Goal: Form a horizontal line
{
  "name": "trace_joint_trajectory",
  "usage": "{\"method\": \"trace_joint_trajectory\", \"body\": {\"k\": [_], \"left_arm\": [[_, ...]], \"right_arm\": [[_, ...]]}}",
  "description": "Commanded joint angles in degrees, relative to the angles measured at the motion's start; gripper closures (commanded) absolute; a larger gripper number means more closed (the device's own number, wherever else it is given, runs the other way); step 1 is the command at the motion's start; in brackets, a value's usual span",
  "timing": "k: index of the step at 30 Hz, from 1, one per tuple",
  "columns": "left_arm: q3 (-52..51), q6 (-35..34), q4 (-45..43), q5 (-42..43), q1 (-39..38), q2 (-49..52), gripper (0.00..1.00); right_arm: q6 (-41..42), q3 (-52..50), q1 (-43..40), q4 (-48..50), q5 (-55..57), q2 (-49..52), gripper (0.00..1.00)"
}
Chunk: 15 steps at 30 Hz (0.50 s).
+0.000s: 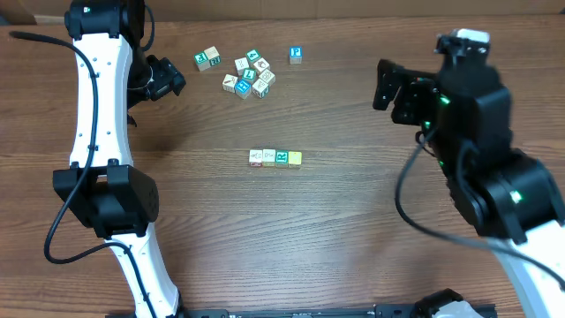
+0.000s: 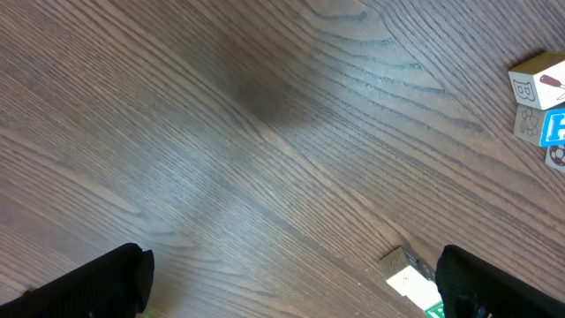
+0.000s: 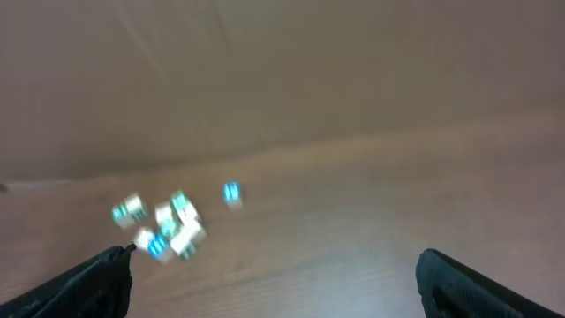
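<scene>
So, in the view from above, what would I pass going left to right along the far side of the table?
First the left hand → loose jumble of cubes → lone blue cube → right hand.

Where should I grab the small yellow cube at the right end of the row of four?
Come straight down from above and pinch the small yellow cube by its near and far faces. Its left face touches the teal-and-white cube, so only that opposite pair looks free.
</scene>
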State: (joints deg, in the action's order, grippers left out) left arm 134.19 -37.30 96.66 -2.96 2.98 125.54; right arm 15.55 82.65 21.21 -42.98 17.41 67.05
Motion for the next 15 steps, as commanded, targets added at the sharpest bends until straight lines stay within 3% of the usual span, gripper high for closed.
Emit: {"method": "trace_joint_trajectory", "body": {"k": [1,9,15], "left_arm": [[0.00,0.48,0.11,0.02,-0.39,0.37,0.00],[0.00,0.48,0.11,0.02,-0.39,0.37,0.00],[0.00,0.48,0.11,0.02,-0.37,0.37,0.00]], "right_arm": [[-6.67,-6.88,-3.15,7.58,-4.59,-6.95,0.00],[-7.13,-30.34,-11.21,35.30,-21.35,-23.56,0.00],[-7.10,-47.47,-13.94,52.78,-22.64,-37.35,0.00]]}}
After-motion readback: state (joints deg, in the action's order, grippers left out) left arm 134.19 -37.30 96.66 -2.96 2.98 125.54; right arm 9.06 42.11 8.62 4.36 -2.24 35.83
